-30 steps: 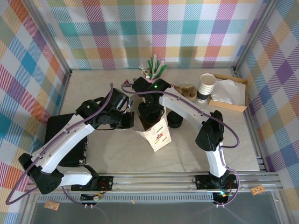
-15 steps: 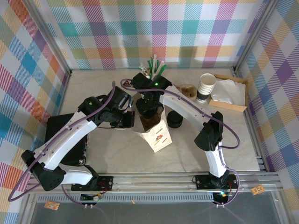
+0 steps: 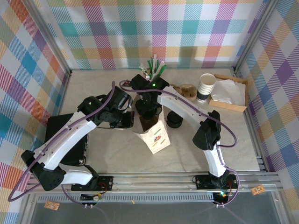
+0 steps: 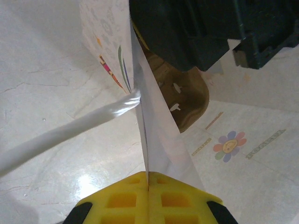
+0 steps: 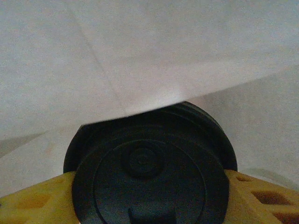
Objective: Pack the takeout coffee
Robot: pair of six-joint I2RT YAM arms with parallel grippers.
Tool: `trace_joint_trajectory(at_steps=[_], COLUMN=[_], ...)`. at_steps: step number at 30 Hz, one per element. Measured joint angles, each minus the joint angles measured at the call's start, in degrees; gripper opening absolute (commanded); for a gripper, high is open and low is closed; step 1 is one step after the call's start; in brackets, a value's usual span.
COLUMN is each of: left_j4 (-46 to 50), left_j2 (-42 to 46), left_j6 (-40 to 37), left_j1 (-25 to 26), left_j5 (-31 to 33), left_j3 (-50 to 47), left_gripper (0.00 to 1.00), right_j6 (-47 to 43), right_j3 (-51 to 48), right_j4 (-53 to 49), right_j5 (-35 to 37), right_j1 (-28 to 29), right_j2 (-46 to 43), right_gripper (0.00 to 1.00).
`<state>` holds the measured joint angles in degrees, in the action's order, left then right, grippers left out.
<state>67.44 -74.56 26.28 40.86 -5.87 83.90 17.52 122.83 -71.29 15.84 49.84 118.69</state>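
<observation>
A white paper bag (image 3: 157, 138) with a flower print stands mid-table, mouth upward. My left gripper (image 3: 130, 120) is shut on the bag's left edge; in the left wrist view its yellow pads (image 4: 148, 179) pinch the thin paper wall (image 4: 156, 140). My right gripper (image 3: 148, 110) reaches down into the bag's mouth. It holds the takeout coffee (image 5: 149, 177), whose round black lid sits between the yellow fingers (image 5: 261, 196), with white bag paper all round. The cup's body is hidden. A brown cardboard insert (image 4: 187, 95) lies inside the bag under the right gripper (image 4: 201, 32).
A stack of white cups (image 3: 206, 87) and a cardboard tray with napkins (image 3: 229, 93) stand at the back right. A squat black lid stack (image 3: 175, 120) sits just right of the bag. Stirrers and straws (image 3: 154, 69) stand behind it. A black mat (image 3: 60, 135) lies left.
My right gripper and the bag's mouth have shifted slightly toward the back. The left gripper has stayed still, keeping its hold on the bag's edge.
</observation>
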Motion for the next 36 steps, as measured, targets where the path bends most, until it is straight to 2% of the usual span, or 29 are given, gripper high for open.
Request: trace_joint_trajectory(at_steps=[8,36], left_j4=[0.15,0.35], left_j2=[-0.07,-0.39], left_j6=[0.00,-0.44], left_j1=[0.00,0.00], left_j5=[0.48,0.46], left_j3=[0.39,0.79], left_gripper=[0.00,0.00], right_j6=[0.00,0.28], right_j3=[-7.08,-9.11], right_j4=[1.33,5.81], right_j5=[-1.29,-2.05], right_j1=[0.04,0.04], right_j2=[-3.63,-3.34], right_gripper=[0.00,0.00])
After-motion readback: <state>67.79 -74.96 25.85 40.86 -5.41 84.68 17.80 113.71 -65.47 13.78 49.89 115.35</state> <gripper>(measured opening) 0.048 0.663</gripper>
